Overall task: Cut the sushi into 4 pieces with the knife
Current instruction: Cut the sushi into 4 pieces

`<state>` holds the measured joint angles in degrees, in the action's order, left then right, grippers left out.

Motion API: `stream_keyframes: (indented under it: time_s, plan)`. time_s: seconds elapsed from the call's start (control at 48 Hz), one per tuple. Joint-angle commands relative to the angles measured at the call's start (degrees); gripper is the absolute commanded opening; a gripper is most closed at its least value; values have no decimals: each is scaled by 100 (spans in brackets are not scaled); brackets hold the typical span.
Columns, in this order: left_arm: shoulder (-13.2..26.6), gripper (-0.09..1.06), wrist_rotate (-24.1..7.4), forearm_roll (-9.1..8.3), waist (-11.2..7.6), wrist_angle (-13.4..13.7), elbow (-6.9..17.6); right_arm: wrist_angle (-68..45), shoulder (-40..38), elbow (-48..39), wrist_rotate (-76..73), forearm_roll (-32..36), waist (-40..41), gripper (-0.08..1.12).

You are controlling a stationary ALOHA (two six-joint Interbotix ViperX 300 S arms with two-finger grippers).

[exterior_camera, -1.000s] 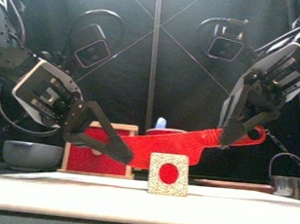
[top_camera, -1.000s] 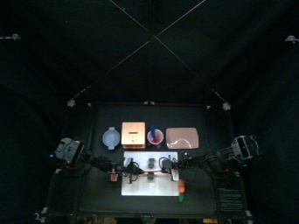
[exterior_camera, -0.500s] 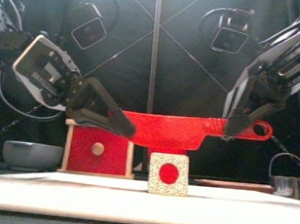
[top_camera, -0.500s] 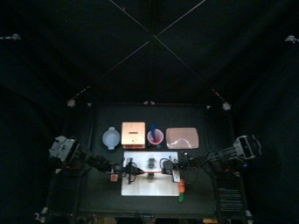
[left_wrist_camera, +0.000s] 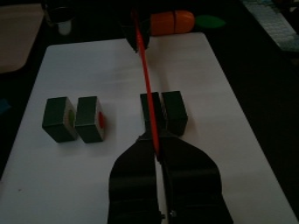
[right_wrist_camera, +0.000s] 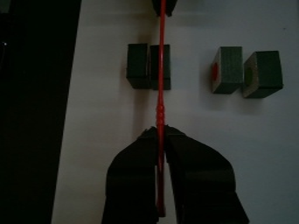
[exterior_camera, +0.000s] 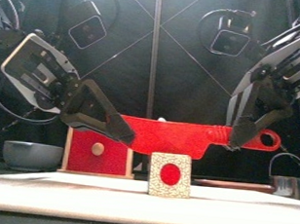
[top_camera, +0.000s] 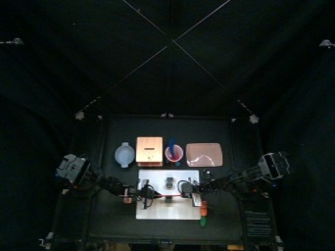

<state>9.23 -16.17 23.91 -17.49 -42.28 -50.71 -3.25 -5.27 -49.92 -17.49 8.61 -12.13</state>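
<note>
My left gripper point(left_wrist_camera: 149, 147) is pinched narrow on the tip end of the red knife point(exterior_camera: 178, 134), the jaws pressed flat against both sides of the blade. My right gripper point(right_wrist_camera: 160, 133) is clamped the same way on the handle end, with the handle's loop sticking out past it. Between my two grips the knife hangs level and on edge above the white cutting board point(left_wrist_camera: 222, 105), running across it from left to right.

Under the blade, near the middle of the board, is the sushi roll point(exterior_camera: 170, 174), dark green, its end face showing a red centre. It lies as two pairs of blocks. The blade runs lengthwise over one pair point(left_wrist_camera: 173, 114), very close to its top; I cannot tell whether it touches. The other pair point(left_wrist_camera: 56, 119) sits on the board beside the first, a clear gap between them.

An orange toy food point(left_wrist_camera: 173, 19) with a green end lies just off the board's front right corner. Behind the board, in a row from left to right, stand the blue-grey bowl point(top_camera: 124, 154), the wooden box point(top_camera: 151, 149) with its red drawer front, the red cup point(top_camera: 174, 152) and the pink tray point(top_camera: 206, 154). A metal cutter point(exterior_camera: 287, 183) stands off the board's right side.
</note>
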Motion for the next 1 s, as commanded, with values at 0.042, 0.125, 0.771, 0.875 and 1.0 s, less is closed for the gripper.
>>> stream_keyframes:
  time_s: [0.042, 0.125, 0.771, 0.875, 1.0]
  plan:
    - [-272, 20, -185, 9, 53, -70, 132, -158, -193, 281, 18, 18, -53, 8]
    - [-211, 20, -211, 9, -9, -70, 141, -149, -229, 290, 18, 26, -88, 8]
    - [510, 20, -202, 343, -167, 237, 246, -158, 185, 343, 9, -44, -97, 8]
    - [694, 20, -202, 475, -141, 237, 255, -158, 325, 352, 9, -44, -70, 8]
    - [1125, 20, -211, 633, -123, 229, 343, -237, 694, 387, 9, -97, -53, 8]
